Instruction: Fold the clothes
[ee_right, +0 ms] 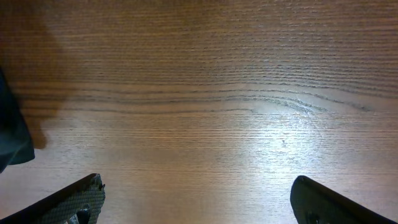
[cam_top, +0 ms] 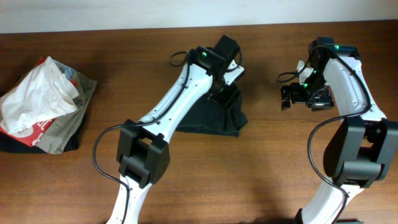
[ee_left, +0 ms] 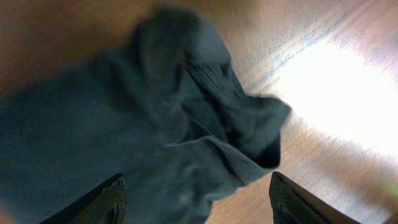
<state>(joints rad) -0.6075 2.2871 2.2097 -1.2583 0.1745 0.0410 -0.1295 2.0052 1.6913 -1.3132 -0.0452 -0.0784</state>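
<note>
A dark green garment (cam_top: pixel 214 115) lies partly folded on the wooden table at centre, its right corner bunched. My left gripper (cam_top: pixel 224 93) hovers over its upper right part, open and empty. In the left wrist view the crumpled cloth (ee_left: pixel 155 124) covers the left and middle of the frame, with the open fingers (ee_left: pixel 199 202) straddling its edge. My right gripper (cam_top: pixel 287 98) is open and empty over bare wood to the right of the garment. The right wrist view shows its fingers (ee_right: pixel 199 199) apart above the table, with a sliver of the garment (ee_right: pixel 9 137) at the left edge.
A pile of clothes (cam_top: pixel 43 102), white, red and olive, sits at the left edge of the table. The wooden table (cam_top: pixel 267 174) stretches across the view, with a pale wall along the far edge.
</note>
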